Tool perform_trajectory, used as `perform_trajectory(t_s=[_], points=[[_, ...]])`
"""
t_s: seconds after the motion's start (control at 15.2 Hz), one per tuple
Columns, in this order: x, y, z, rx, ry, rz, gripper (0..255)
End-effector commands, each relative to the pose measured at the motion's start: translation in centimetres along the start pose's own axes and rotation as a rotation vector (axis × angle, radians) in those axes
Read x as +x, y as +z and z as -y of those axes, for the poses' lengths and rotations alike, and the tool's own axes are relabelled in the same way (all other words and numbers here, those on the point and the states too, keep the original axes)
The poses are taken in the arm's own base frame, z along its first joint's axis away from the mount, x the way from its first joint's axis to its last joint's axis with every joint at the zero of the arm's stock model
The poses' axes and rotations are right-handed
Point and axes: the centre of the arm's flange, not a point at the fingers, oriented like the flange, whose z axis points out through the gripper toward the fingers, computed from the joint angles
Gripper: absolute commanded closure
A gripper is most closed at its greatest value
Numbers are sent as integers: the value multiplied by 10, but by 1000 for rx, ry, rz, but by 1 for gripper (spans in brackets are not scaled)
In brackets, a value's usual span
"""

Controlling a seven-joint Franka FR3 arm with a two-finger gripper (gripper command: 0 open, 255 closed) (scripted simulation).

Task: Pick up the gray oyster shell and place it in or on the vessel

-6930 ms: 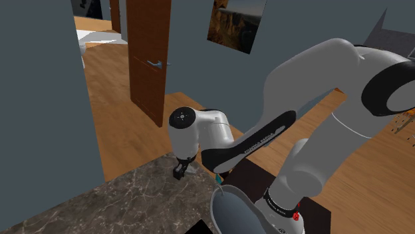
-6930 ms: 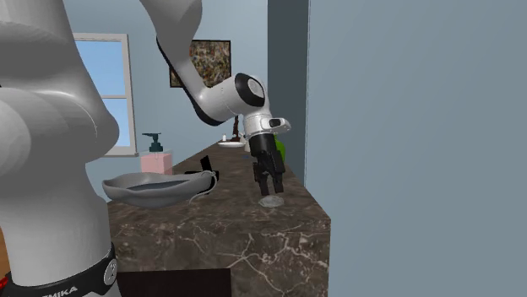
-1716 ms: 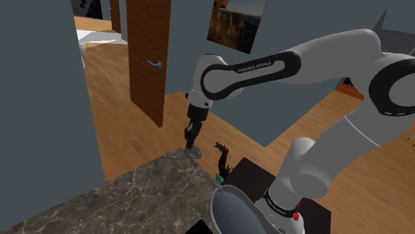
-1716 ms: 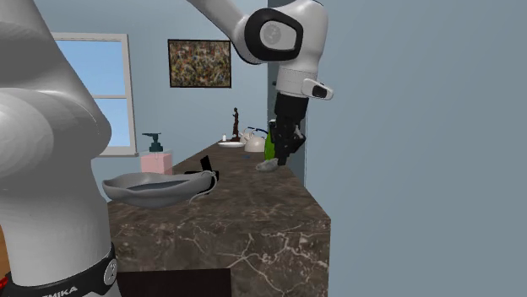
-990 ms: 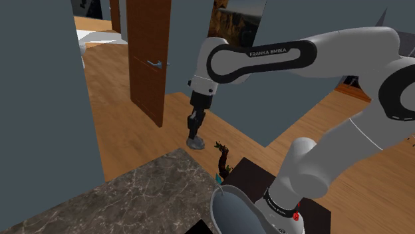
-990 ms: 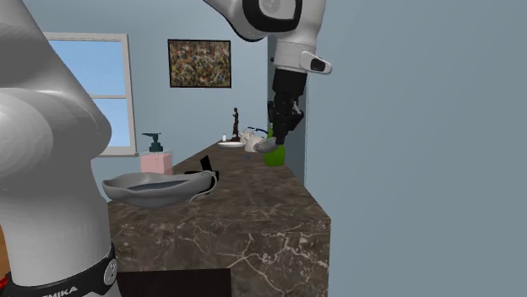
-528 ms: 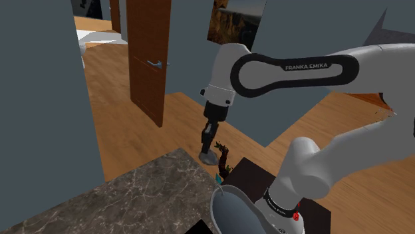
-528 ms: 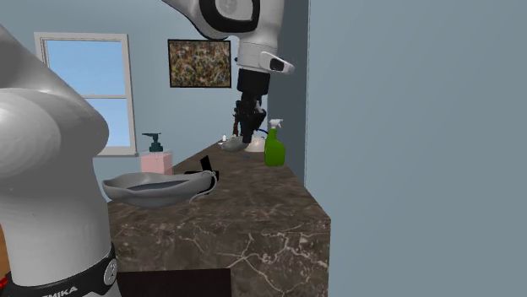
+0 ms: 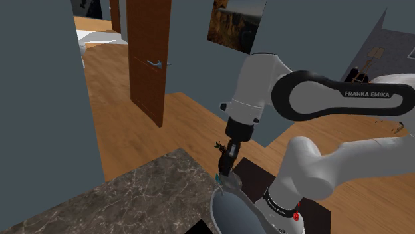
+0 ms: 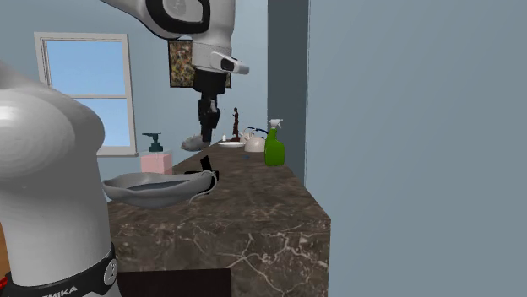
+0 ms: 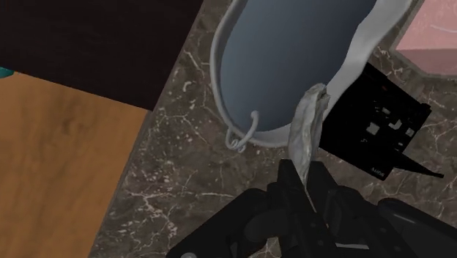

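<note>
One second earlier the claw (image 11: 306, 183) carried the gray oyster shell (image 11: 308, 121) near the green bottle (image 10: 273, 148); now it had moved across the table (image 11: 183, 150) to the rim of the vessel (image 11: 293, 59). It was closed tight on the shell, held in the air. Only the release seemed left.

Dark forearm link of the arm (image 9: 346, 95): "FRANKA EMIKA" in white capitals, seen in the shoulder view.
Black band round the arm's base (image 10: 66, 290): white letters "MIKA", the start cut off at the second exterior view's edge.
Black flat device (image 11: 381, 128) on the counter: small white marks, too small to read.
</note>
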Motion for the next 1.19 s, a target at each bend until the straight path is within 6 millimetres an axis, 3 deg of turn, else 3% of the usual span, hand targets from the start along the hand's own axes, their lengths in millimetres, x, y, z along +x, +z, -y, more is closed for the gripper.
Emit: perform_trajectory(t_s=[0.0,0.4,1.12], points=[[-22,3,16,0,1,0,255],[-85,15,56,0,1,0,255],[-83,71,41,0,1,0,255]])
